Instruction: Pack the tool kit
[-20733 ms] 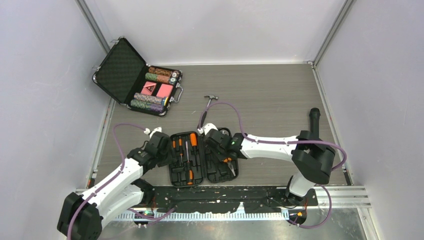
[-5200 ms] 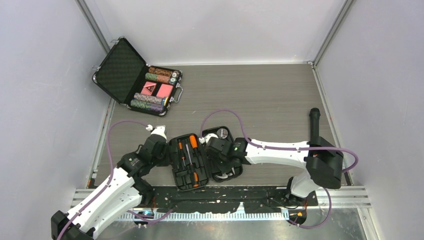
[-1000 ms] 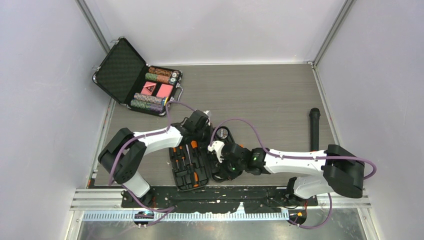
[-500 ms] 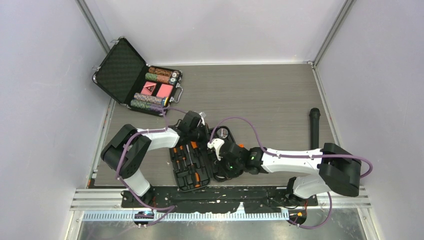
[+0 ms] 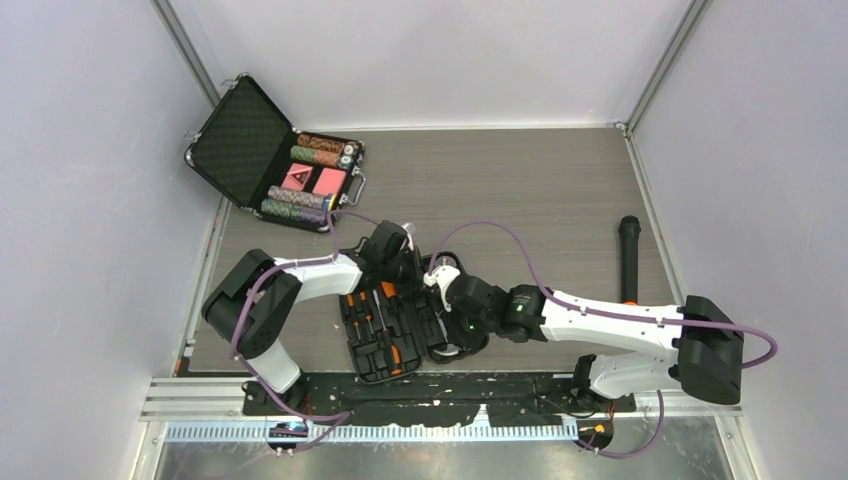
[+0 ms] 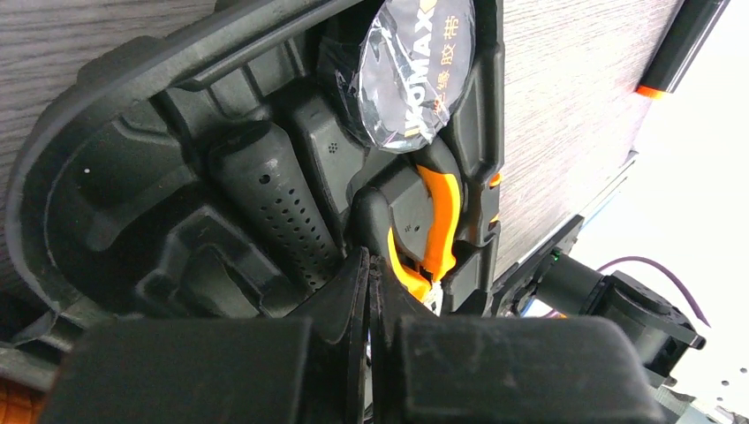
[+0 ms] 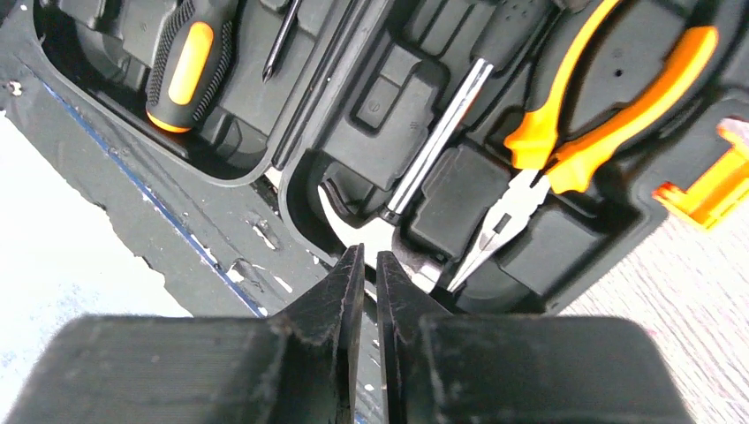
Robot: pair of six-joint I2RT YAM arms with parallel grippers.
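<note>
The kit (image 5: pixel 358 358) lies open and flat near the front edge of the worktop (image 5: pixel 520 190), both halves face up, with both arms over it. The left end effector (image 6: pixel 369 265) is fully closed on nothing, poised over the half that holds the tape roll (image 6: pixel 415 71). The right end effector (image 7: pixel 369 261) has its fingers a sliver apart, also empty, just above that half's near rim, by the hammer (image 7: pixel 437 132) and pliers (image 7: pixel 609 97).

The case looks like hard moulded plastic – stiff, not fragile, and probably fairly heavy with steel tools in it. A smooth shell may skate on the worktop if pushed from one side only. The best hold seems to be the outer long edge of one half, near the orange latch (image 7: pixel 707 185), farthest from the hinge – while the other arm pins the opposite half. Any tool riding proud of its slot would likely stop the halves from meeting.
</note>
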